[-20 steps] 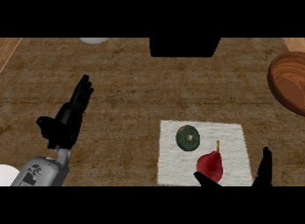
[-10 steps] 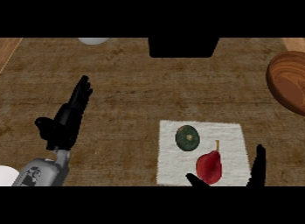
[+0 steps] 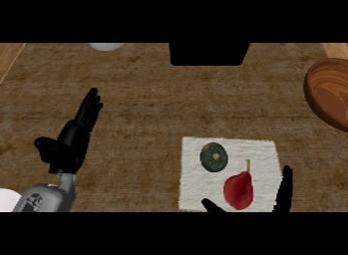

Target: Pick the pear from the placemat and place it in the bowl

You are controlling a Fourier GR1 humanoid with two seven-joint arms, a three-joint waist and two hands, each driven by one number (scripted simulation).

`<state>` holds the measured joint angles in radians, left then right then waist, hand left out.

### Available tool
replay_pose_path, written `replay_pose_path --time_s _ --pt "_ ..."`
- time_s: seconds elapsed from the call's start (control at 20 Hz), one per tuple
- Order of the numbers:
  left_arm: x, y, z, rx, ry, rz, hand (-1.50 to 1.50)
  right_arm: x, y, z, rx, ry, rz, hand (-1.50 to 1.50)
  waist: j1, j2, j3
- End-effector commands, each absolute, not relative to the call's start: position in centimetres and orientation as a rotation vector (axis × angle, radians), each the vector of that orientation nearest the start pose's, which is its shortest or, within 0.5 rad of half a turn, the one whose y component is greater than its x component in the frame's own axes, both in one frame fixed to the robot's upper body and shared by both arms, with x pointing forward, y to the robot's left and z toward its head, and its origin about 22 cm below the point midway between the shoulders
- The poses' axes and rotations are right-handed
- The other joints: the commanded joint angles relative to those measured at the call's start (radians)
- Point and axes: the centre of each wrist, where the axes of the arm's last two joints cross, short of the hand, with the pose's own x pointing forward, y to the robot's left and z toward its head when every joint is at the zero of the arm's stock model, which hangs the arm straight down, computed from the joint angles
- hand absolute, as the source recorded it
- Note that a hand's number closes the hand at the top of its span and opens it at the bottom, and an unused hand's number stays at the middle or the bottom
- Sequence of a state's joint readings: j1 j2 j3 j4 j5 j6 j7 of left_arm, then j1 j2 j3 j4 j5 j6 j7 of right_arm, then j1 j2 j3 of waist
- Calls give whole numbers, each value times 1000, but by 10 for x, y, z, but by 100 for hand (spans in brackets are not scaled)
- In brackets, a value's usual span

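Our right robot hand (image 3: 283,191) is open around the red pear (image 3: 238,191) on the placemat (image 3: 259,149). We judge the pear light, smooth, slippery: hold its wide belly.

A red pear (image 3: 239,191) lies on a white cloth placemat (image 3: 229,174), between the right hand's (image 3: 283,191) straight fingers and thumb.

pear (image 3: 239,191) on placemat (image 3: 258,152), bowl (image 3: 337,93) behind-right
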<state>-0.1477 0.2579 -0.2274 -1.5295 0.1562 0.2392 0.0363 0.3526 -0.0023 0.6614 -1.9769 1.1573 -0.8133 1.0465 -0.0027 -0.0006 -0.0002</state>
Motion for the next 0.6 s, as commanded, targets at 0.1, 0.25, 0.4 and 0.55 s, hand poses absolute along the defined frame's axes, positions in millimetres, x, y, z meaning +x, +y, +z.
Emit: replay_pose_path --time_s 0.1,0.25,0.4,0.55 --pt "278 210 30 77 -1606 -125 0 157 -113 28 -777 -1122 -336 -150 2 2 1" --pt "277 220 39 80 -1594 -94 0 155 -112 19 -756 -1102 -356 -150 3 1 1" --pt "273 219 34 58 -1592 -99 0 140 -118 -6 -792 -1083 -362 -150 1 0 1" --pt "279 221 26 70 -1595 -96 0 149 -103 -7 -765 -1119 -371 -150 1 0 0"
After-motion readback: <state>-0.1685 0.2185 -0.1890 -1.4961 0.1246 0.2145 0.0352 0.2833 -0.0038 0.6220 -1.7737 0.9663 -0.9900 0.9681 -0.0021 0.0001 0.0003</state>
